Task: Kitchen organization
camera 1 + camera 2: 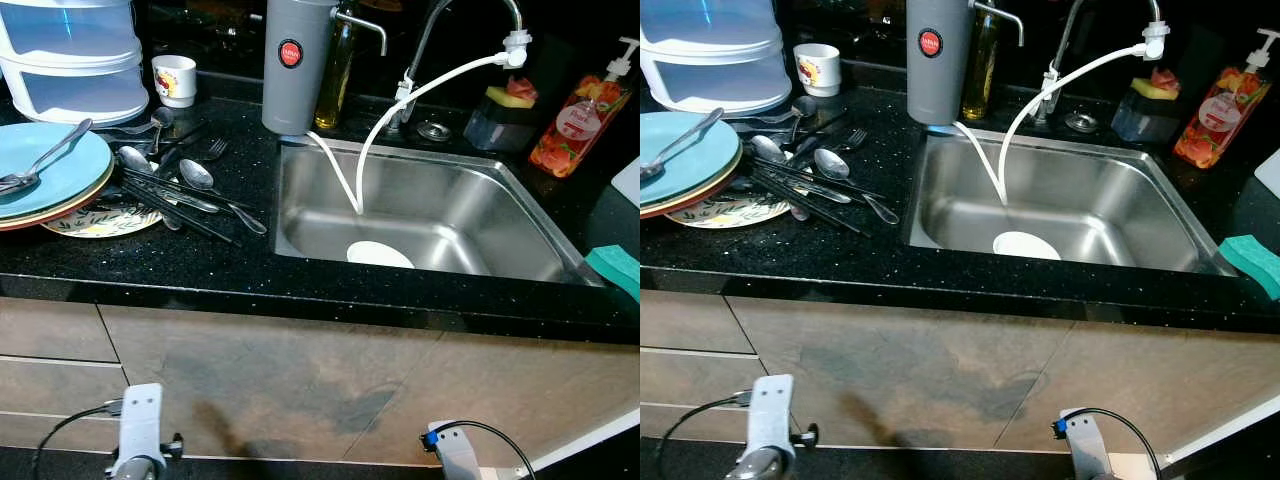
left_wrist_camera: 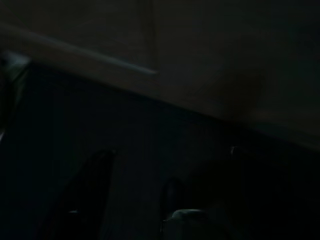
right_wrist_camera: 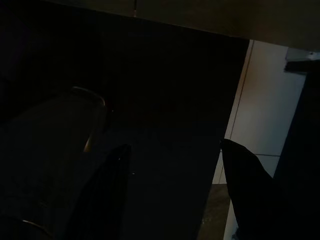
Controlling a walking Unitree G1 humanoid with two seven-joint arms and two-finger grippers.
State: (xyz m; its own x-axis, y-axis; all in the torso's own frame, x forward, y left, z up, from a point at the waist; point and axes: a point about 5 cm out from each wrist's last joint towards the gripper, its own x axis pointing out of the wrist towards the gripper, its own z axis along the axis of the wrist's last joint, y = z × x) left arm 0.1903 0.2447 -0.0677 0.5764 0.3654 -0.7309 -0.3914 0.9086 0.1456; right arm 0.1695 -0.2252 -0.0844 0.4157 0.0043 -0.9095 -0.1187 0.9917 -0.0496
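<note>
Two arms hang below the black speckled stone worktop [image 1: 200, 265], so we judge that we are still at the standing-and-choosing step, with nothing picked up yet. In the right wrist view our right claw [image 3: 172, 165] has its two black fingers spread well apart and empty. In the dark left wrist view the left claw [image 2: 135, 195] shows two faint finger shapes; we cannot tell how far open it is or whether it carries anything.

What needs sorting lies on the worktop to the left of the stainless steel sink [image 1: 500, 215]: a stack of plates, the top one light blue, with a spoon resting on top, a patterned plate [image 1: 100, 220] beneath it, and a loose scatter of metal spoons, forks and dark-handled cutlery [image 1: 185, 185] just beside the stack. One round white plate [image 1: 380, 255] sits on the sink floor, under two white hoses.

Next, we judge, a claw must rise above the worktop edge and reach for the cutlery, which lies crossed and flat, so pinching one piece cleanly will be awkward
</note>
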